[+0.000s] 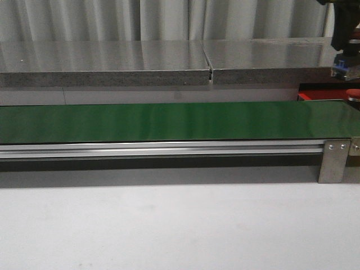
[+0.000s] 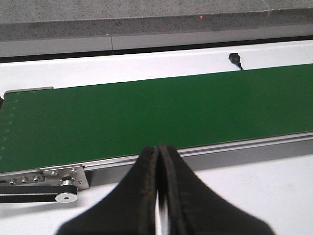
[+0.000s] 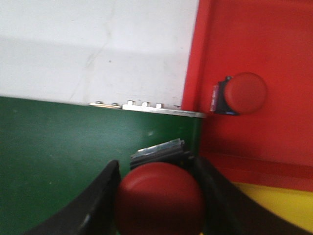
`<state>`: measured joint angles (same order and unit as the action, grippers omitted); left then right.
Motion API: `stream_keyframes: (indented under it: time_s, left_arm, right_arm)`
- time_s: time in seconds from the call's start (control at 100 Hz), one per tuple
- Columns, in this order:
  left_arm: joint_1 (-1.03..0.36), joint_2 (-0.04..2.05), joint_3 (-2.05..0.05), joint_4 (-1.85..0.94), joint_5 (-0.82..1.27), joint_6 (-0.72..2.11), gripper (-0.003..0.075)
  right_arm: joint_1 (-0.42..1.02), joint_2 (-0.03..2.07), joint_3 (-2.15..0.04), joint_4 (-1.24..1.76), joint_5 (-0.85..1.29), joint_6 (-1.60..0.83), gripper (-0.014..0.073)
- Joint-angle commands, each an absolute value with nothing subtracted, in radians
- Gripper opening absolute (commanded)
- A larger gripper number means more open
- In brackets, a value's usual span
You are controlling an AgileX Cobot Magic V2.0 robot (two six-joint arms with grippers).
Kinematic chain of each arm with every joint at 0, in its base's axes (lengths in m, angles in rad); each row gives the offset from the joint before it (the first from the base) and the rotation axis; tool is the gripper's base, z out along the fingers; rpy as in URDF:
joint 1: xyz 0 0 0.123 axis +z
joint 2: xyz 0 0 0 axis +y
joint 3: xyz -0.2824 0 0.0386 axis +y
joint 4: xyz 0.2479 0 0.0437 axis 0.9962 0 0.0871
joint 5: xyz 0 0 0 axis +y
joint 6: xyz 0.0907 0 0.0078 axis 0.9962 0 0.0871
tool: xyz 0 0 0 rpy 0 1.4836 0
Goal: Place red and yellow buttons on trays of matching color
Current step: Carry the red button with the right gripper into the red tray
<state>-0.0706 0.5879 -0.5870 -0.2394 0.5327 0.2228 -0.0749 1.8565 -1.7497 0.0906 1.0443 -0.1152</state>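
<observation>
In the right wrist view my right gripper is shut on a red button, its domed cap filling the gap between the fingers. It hangs over the end of the green belt, beside the red tray. A second red button stands upright on that tray, apart from the gripper. A strip of yellow tray shows past the red one. The front view shows the right gripper at the far right, above the red tray and the button on it. My left gripper is shut and empty, near the belt's front rail.
The long green belt runs across the table on an aluminium frame. A grey slab shelf stands behind it. A small black sensor sits on the white surface beyond the belt. White tabletop lies in front.
</observation>
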Motion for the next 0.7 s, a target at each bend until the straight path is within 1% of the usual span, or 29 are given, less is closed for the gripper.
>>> stream_keyframes:
  time_s: [0.0, 0.25, 0.69]
  left_arm:
    - [-0.08, 0.589, -0.613, -0.259, 0.463, 0.213, -0.0019]
    - [-0.08, 0.589, -0.613, -0.259, 0.463, 0.213, -0.0019]
    - [-0.08, 0.589, -0.613, -0.259, 0.463, 0.213, -0.0019]
  right_arm:
    - [-0.121, 1.795, -1.768, 0.089, 1.005, -0.086, 0.0094]
    - [-0.216, 1.816, -1.737, 0.089, 0.985, -0.048, 0.0094]
    - [-0.228, 1.945, -1.735, 0.09, 0.887, -0.039, 0.0094]
